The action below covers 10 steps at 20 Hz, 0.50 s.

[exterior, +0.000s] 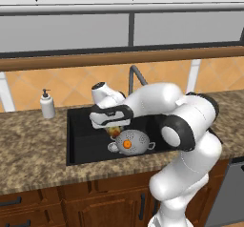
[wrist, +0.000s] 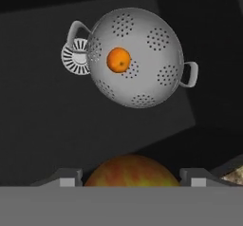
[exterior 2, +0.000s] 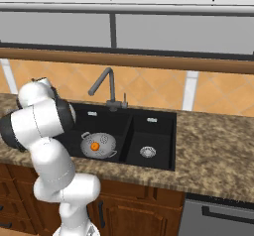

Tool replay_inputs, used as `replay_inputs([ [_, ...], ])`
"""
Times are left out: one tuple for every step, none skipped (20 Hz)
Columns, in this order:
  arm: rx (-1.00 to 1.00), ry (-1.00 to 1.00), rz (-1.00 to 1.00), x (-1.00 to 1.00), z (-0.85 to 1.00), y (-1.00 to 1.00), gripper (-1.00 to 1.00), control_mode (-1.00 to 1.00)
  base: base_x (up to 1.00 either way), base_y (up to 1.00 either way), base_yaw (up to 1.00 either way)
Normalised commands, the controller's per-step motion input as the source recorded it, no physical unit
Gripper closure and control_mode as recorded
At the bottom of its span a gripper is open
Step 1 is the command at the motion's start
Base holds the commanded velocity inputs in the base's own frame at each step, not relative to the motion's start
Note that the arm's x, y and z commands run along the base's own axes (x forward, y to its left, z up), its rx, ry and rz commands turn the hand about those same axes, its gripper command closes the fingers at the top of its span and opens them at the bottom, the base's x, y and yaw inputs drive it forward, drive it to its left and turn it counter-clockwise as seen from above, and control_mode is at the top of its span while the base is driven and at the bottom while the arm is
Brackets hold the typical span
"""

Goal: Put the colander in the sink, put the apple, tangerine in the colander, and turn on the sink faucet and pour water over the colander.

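The grey metal colander (exterior: 140,139) (exterior 2: 105,148) (wrist: 147,73) sits in the large bowl of the black sink (exterior: 85,138) (exterior 2: 158,128). The orange tangerine (exterior: 127,145) (exterior 2: 94,145) (wrist: 118,60) lies inside the colander. My gripper (exterior: 113,127) (wrist: 133,178) hangs over the basin, above and just left of the colander, shut on the red-yellow apple (exterior: 113,131) (wrist: 128,170). The apple sits between the two fingertips, clear of the colander. The dark faucet (exterior: 136,74) (exterior 2: 105,84) stands behind the sink, with no water running.
A white soap pump bottle (exterior: 46,104) stands on the granite counter (exterior: 28,145) left of the sink. A silver drain (wrist: 74,58) shows beside the colander's handle, and the smaller bowl has its own drain (exterior 2: 147,151). A tiled wall and wooden ledge rise behind.
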Motion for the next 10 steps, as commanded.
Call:
replay_inputs([
  [0.01, -0.03, -0.06, 0.0, -0.17, -0.94, 1.0, -1.0, 0.0, 0.0, 0.0],
  [0.01, -0.01, -0.07, 0.0, -0.12, -0.93, 1.0, -1.0, 0.0, 0.0, 0.0],
  [0.0, -0.01, -0.07, 0.0, -0.11, -0.91, 1.0, -1.0, 0.0, 0.0, 0.0],
  [0.0, 0.0, -0.07, 0.0, -0.09, -0.87, 1.0, -1.0, 0.0, 0.0, 0.0],
  [0.0, 0.0, -0.07, 0.0, -0.08, -0.83, 1.0, -1.0, 0.0, 0.0, 0.0],
  [0.0, 0.0, -0.06, 0.0, -0.13, -0.7, 1.0, -1.0, 0.0, 0.0, 0.0],
  [0.0, 0.0, -0.04, 0.0, -0.18, -0.51, 1.0, -1.0, 0.0, 0.0, 0.0],
  [0.0, 0.0, -0.03, 0.0, -0.14, -0.36, 1.0, -1.0, 0.0, 0.0, 0.0],
  [0.0, -0.01, -0.03, 0.07, -0.12, -0.19, 1.0, -1.0, 0.0, 0.0, 0.0],
  [0.0, 0.0, -0.01, 0.22, -0.15, -0.09, 1.0, -1.0, 0.0, 0.0, 0.0],
])
